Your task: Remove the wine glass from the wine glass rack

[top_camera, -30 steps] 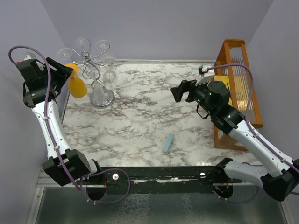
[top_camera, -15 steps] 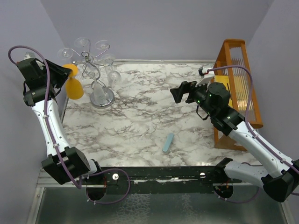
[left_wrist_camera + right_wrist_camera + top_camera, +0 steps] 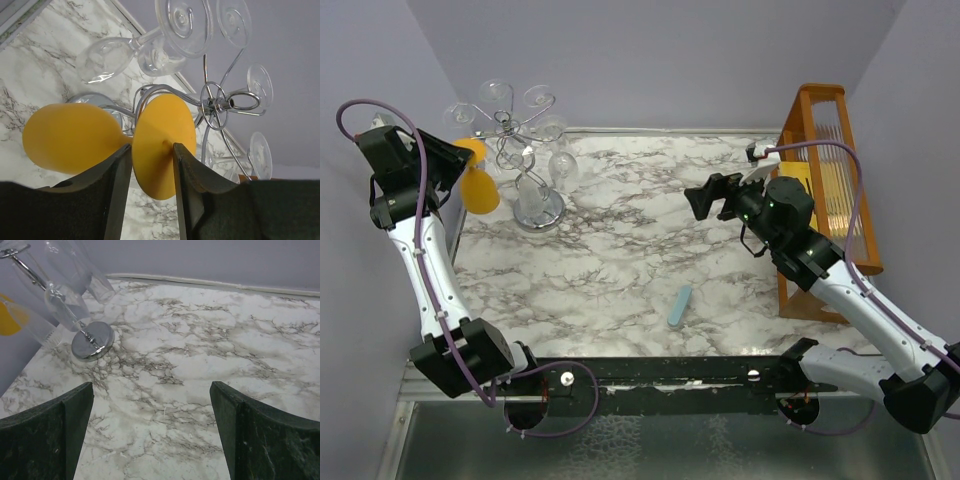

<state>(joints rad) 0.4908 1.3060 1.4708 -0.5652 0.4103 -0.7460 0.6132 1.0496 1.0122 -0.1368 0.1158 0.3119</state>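
We locate the wine glass rack (image 3: pixel 520 152) at the 11 o'clock corner of the marble table (image 3: pixel 620 240), resting on its round shiny base. Clear glasses (image 3: pixel 560 165) hang bowl-down from its curled wire arms.

The orange wine glass (image 3: pixel 480 188) sits at the 9 o'clock side of the rack, at the table's left edge. The left gripper (image 3: pixel 455 165) has not yet closed on it. In the left wrist view, the left gripper (image 3: pixel 152 150) has its fingers (image 3: pixel 120 170) set narrow on either side of the round foot. The bowl of the orange wine glass (image 3: pixel 65 137) lies toward 9 o'clock and the foot toward 3 o'clock. The upper edge of the foot overlaps one wire arm of the wine glass rack (image 3: pixel 216 102). We cannot tell whether the two touch.

The right gripper (image 3: pixel 708 198) hangs above the table toward 3 o'clock, well apart from the rack. In the right wrist view, the right gripper (image 3: pixel 151 387) has its fingers spread wide, with nothing between them.

A small blue object (image 3: pixel 680 305) lies on the table toward 6 o'clock. An orange wooden slatted rack (image 3: pixel 825 180) stands at the 3 o'clock edge.
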